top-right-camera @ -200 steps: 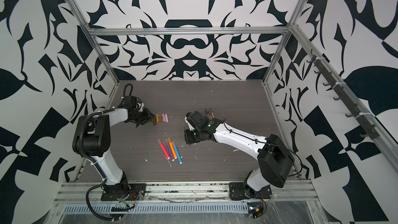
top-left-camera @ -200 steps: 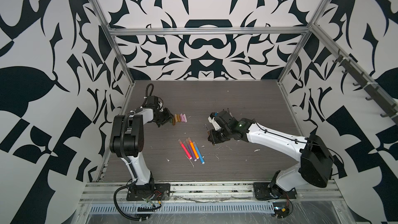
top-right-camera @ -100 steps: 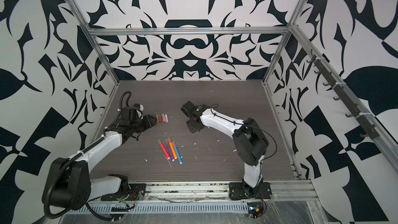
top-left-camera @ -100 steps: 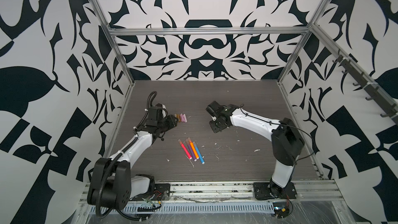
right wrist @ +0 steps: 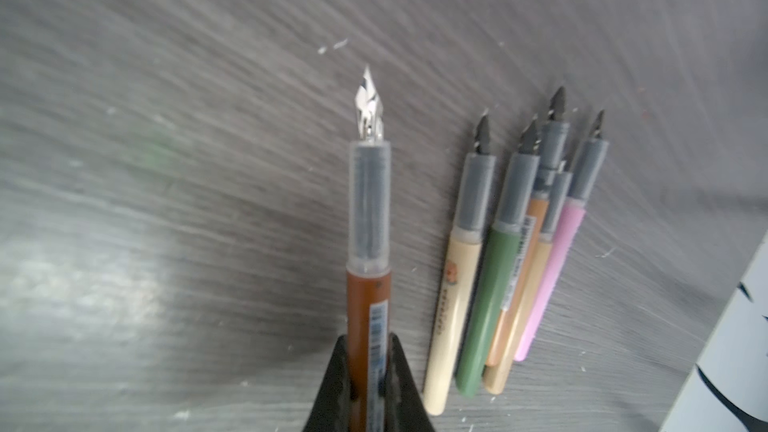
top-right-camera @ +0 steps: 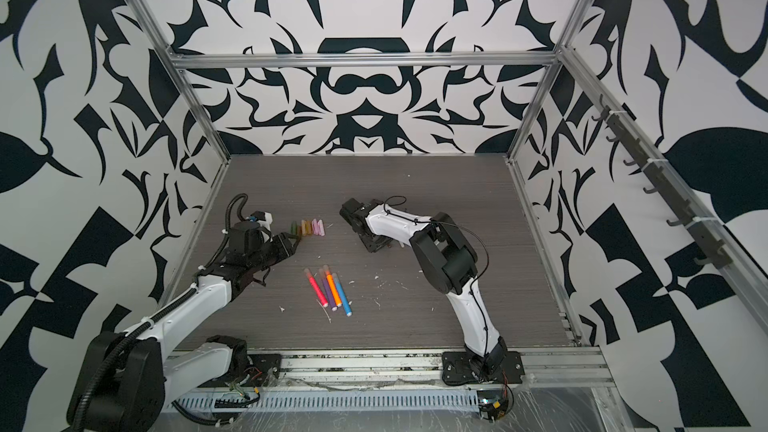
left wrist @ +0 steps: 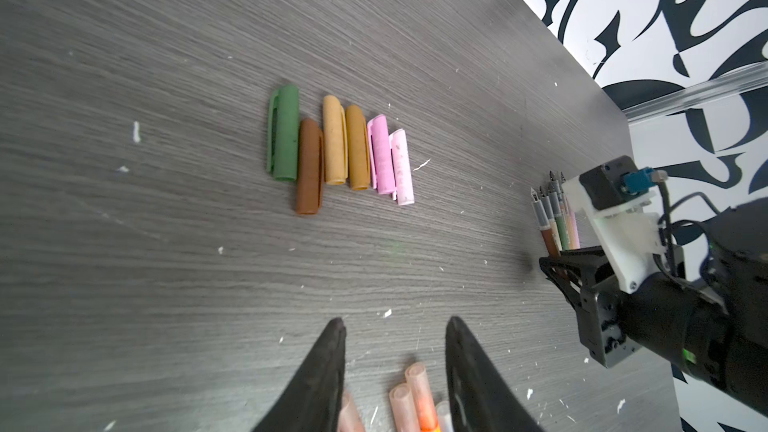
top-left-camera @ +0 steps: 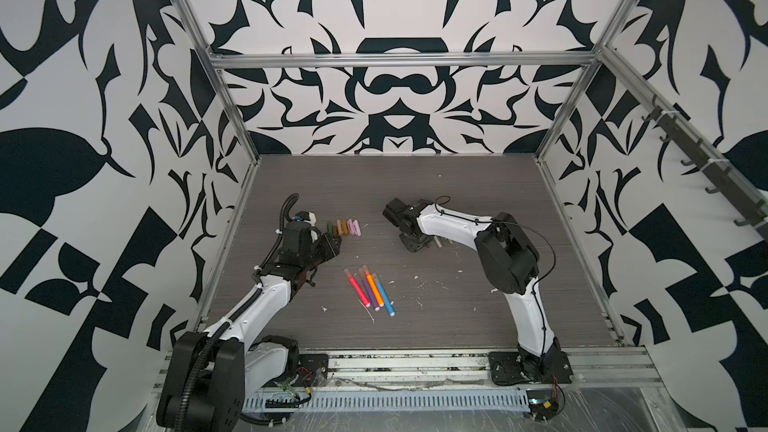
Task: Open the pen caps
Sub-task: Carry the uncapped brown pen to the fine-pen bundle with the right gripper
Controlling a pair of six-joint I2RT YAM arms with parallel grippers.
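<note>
Several pen caps [left wrist: 309,166] in green, brown, tan, ochre, pink and lilac lie side by side in a row [top-left-camera: 345,227] [top-right-camera: 307,227]. My left gripper [left wrist: 397,326] [top-left-camera: 332,243] is open and empty, just in front of that row. My right gripper [right wrist: 368,340] [top-left-camera: 415,243] is shut on a brown pen [right wrist: 368,292] whose cap is off and nib bare. Beside it lie several uncapped pens [right wrist: 498,263] [left wrist: 557,218]. Four bright markers [top-left-camera: 370,290] [top-right-camera: 330,290] with pale translucent caps [left wrist: 415,388] on lie nearer the front.
White flecks of debris [top-left-camera: 419,280] are scattered over the grey wood tabletop [top-left-camera: 457,184]. Metal frame rails [top-left-camera: 582,243] and patterned walls close in the left, right and back sides. The right arm's elbow [top-left-camera: 505,255] rises above the table's right half.
My right gripper carried the brown pen toward the back, up to the uncapped pens, and its elbow swung left. My left gripper drew back slightly from the cap row.
</note>
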